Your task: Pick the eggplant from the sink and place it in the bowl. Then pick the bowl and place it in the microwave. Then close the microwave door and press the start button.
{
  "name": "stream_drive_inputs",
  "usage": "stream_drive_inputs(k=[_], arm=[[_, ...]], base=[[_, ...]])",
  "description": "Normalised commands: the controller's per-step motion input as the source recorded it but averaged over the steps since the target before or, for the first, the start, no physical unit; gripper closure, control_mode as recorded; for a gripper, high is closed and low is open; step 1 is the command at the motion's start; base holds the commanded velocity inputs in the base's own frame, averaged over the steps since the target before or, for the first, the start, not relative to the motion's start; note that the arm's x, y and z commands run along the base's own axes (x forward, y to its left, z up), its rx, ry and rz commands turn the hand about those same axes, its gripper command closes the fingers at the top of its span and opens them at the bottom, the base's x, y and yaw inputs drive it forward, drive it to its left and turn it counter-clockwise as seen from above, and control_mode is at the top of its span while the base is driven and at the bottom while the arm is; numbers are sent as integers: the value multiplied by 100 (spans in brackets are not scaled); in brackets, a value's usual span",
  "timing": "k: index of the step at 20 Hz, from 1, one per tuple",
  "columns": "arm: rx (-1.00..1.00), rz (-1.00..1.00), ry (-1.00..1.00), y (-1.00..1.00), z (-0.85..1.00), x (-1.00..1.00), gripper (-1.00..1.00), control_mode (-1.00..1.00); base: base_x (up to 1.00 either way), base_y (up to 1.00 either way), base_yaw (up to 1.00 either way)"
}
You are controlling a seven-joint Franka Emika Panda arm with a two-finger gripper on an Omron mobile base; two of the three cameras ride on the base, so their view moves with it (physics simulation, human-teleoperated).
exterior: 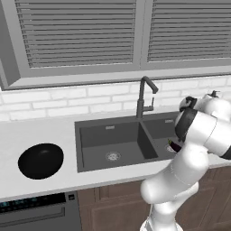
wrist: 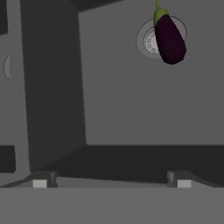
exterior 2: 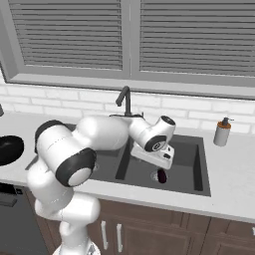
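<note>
The eggplant (wrist: 169,38), dark purple with a green stem cap, lies on the round drain of the right basin of the dark grey sink (exterior: 90,131). It also shows as the eggplant (exterior 2: 162,175) just below my hand and the eggplant (exterior: 173,145) partly behind my arm. My gripper (wrist: 112,183) hangs over that basin, open, its fingertips (wrist: 40,183) wide apart with nothing between them. The eggplant lies ahead of it, off to one side. The black bowl (exterior: 40,160) sits on the counter left of the sink, far from the gripper (exterior 2: 159,160). The microwave is out of view.
A dark faucet (exterior: 144,97) rises behind the divider (wrist: 52,78) between the two basins. A soap dispenser (exterior 2: 222,132) stands on the counter right of the sink. A dark appliance front (exterior: 36,207) sits under the counter below the bowl. Shuttered windows run behind.
</note>
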Motion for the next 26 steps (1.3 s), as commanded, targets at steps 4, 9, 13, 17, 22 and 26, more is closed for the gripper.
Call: stream_drive_inputs(k=[4,9,13,17,22,26], arm=[[-1,0,0,0,-44,15,-100,-100],[0,0,3,0,-22,23,-100,-100],[0,0,11,0,-29,50,-100,-100],[0,1,3,-11,-27,55,-100,-100],[0,0,4,-37,-17,48,-100,-100],[0,0,4,-23,-34,40,-100,-100]], base=[[0,0,0],[0,0,0],[0,0,0],[0,0,0],[0,0,0],[0,0,0]])
